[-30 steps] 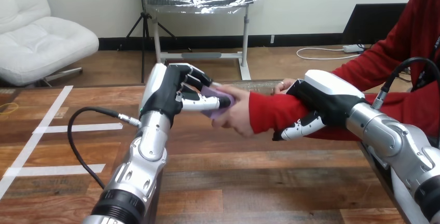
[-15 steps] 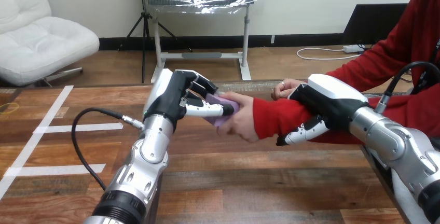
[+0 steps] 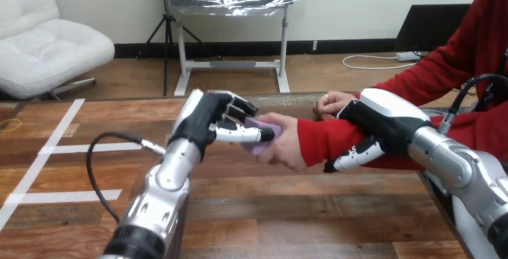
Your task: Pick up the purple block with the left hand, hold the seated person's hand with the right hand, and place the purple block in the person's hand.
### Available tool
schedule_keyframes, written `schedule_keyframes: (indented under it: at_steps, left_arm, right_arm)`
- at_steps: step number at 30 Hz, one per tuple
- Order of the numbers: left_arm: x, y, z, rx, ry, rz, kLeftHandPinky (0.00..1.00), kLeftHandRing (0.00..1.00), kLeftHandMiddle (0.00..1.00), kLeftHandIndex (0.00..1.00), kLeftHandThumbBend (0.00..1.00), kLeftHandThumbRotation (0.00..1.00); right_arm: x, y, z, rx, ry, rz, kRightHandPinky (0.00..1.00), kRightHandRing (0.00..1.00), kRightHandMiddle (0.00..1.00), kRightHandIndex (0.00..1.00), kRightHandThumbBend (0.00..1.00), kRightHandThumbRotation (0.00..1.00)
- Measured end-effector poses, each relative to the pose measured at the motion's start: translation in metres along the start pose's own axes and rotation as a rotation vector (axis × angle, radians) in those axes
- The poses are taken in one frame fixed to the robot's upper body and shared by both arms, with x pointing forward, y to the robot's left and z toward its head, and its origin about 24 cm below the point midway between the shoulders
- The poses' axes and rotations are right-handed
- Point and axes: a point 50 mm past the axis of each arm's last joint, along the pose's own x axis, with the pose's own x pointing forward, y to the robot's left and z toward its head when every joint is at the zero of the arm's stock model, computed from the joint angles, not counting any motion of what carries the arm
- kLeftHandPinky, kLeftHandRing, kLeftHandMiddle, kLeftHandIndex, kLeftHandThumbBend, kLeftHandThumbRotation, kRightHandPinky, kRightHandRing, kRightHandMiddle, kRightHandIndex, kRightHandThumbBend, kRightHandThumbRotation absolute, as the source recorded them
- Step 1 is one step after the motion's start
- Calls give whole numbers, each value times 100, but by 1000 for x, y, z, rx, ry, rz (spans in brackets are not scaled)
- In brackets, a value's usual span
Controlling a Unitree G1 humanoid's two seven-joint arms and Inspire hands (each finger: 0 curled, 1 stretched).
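The purple block (image 3: 265, 137) sits between my left hand (image 3: 212, 121) and the person's hand (image 3: 286, 142) above the table's middle. My left hand's fingers and thumb are curled round the block, and the person's palm touches it from the right. My right hand (image 3: 374, 124) lies over the red-sleeved forearm (image 3: 326, 139), with its fingers curled under and round it. The person's other hand (image 3: 331, 102) rests behind, at the far edge.
The wooden table (image 3: 287, 211) carries white tape lines (image 3: 57, 148) at its left. A black cable (image 3: 99, 169) loops out from my left forearm. The person's torso and arms fill the right side.
My left hand with the block, the person's hand and my right hand have all drifted a little to the right. Both grips stay as they were.
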Motion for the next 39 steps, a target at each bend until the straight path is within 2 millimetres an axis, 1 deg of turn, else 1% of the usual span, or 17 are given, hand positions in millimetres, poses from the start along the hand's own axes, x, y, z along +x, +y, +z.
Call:
schedule_keyframes:
  at_steps: [6, 7, 8, 12, 15, 16, 21, 24, 26, 28, 33, 35, 39]
  left_arm:
    - [-6, -3, -7, -87, 7, -33, 65, 77, 81, 77, 67, 33]
    - [-7, -4, -8, -103, 7, -38, 67, 79, 82, 78, 67, 37]
    - [-9, -6, -9, -125, 7, -43, 70, 81, 84, 80, 66, 44]
    - [-14, -13, -12, -192, -2, -62, 75, 84, 86, 83, 66, 55]
    - [-18, -18, -14, -221, -3, -68, 79, 85, 88, 85, 68, 62]
    - [-20, -19, -14, -230, -3, -70, 81, 86, 89, 86, 68, 66]
    - [-26, -25, -14, -283, -20, -65, 85, 88, 90, 88, 70, 73]
    - [-30, -24, -14, -291, -32, -58, 88, 89, 91, 89, 72, 77]
    - [-33, -23, -15, -294, -41, -52, 89, 89, 91, 90, 74, 80]
    - [-36, -23, -14, -297, -51, -47, 90, 89, 92, 91, 75, 81]
    - [-43, -21, -14, -304, -69, -37, 91, 90, 92, 91, 78, 83]
    - [-45, -20, -14, -306, -76, -31, 90, 90, 92, 91, 77, 85]
    - [-51, -17, -13, -309, -91, -16, 88, 90, 92, 90, 75, 88]
  right_arm:
    - [-1, 1, -1, 5, 2, 1, 25, 29, 33, 33, 80, 30]
    - [-1, 1, -2, 7, 2, 0, 25, 29, 34, 33, 80, 30]
    - [-2, 1, -2, 10, 2, -1, 26, 30, 35, 34, 80, 32]
    - [-2, 0, -2, 22, -2, -6, 27, 32, 37, 37, 80, 34]
    - [-3, -3, -1, 25, -8, -13, 30, 35, 40, 41, 81, 36]
    - [-3, -3, -1, 28, -10, -14, 32, 37, 43, 43, 83, 37]
    - [-4, -6, -2, 38, -10, -17, 36, 41, 47, 48, 85, 40]
    - [-5, -6, -2, 37, -9, -12, 40, 47, 53, 54, 90, 46]
    - [-6, -5, -3, 34, -10, -7, 44, 53, 58, 60, 95, 54]
    - [-7, -4, -3, 31, -11, 0, 47, 56, 61, 63, 97, 58]
    - [-10, -1, -3, 26, -20, 17, 54, 64, 68, 71, 99, 66]
    - [-11, 0, -3, 23, -23, 23, 59, 69, 72, 75, 100, 69]
    - [-13, 1, -4, 16, -28, 35, 63, 74, 76, 79, 100, 72]
